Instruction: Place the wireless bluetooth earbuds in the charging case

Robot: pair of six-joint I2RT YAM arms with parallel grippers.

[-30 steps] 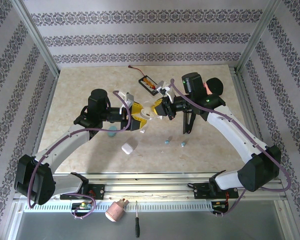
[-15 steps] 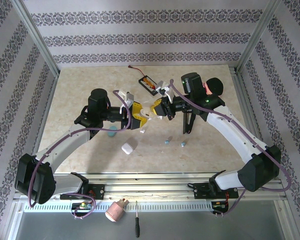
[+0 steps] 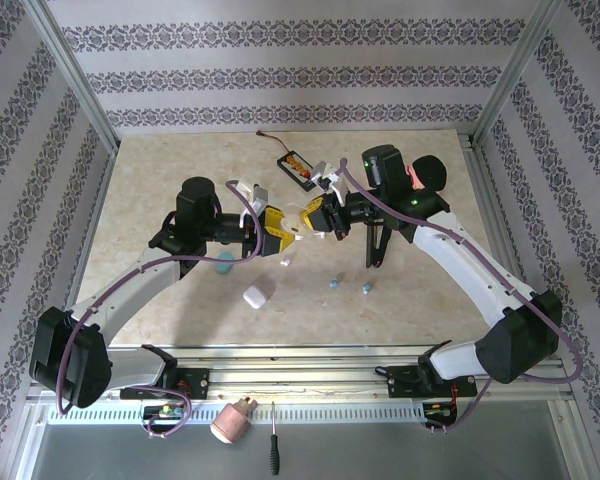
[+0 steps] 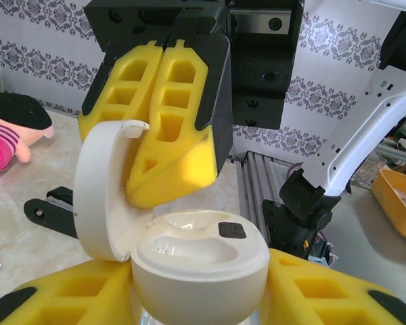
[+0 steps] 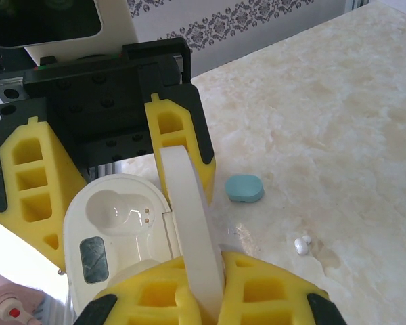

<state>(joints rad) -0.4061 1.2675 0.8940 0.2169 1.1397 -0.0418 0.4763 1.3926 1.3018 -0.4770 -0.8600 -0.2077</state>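
Top external view: the open white charging case (image 3: 298, 227) is held between the left gripper (image 3: 276, 236), on its left, and the right gripper (image 3: 317, 214), on its right. 2 light-blue earbuds (image 3: 332, 284) lie on the table (image 3: 420, 300) to the right of the case and nearer the arm bases, apart from each other. A closed white case (image 3: 256, 296) lies to its left, also nearer the bases. Left wrist view: the base of the charging case sits between the left gripper's yellow pads (image 4: 61, 301), which meet its 2 sides; these jaws stand partly apart, closed on the base. The hinged lid (image 4: 101, 196) rises upright at the left of the base, pinched from above by the right gripper's yellow fingers. Right wrist view: the lid runs edge-on between the right gripper's pads, whose jaws are drawn almost together and clamp it. On the table to the right of the charging case lie a light-blue case (image 5: 243, 188) and, farther right, 1 white earbud (image 5: 301, 244).
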